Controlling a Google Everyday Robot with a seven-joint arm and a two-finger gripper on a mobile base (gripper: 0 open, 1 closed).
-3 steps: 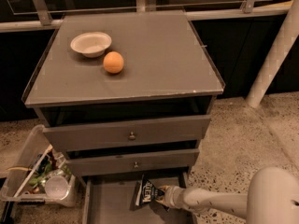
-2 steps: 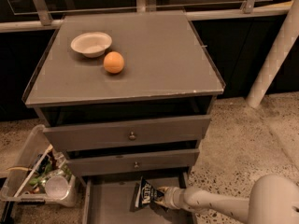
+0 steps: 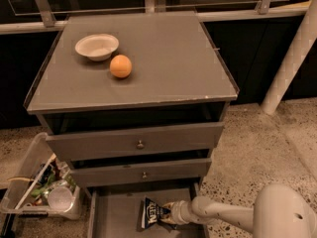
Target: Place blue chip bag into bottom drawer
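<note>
The blue chip bag (image 3: 153, 213), dark navy with white lettering, lies inside the pulled-out bottom drawer (image 3: 114, 216), on the right part of its grey floor. My gripper (image 3: 167, 213) reaches in from the lower right on a white arm and sits at the bag's right end, touching it. The two upper drawers with round knobs are shut above.
A white bowl (image 3: 96, 46) and an orange (image 3: 121, 66) sit on the cabinet top (image 3: 173, 58). A clear plastic bin of clutter (image 3: 42, 190) stands on the floor left of the drawer. A white post (image 3: 292, 58) leans at the right. Speckled floor lies to the right.
</note>
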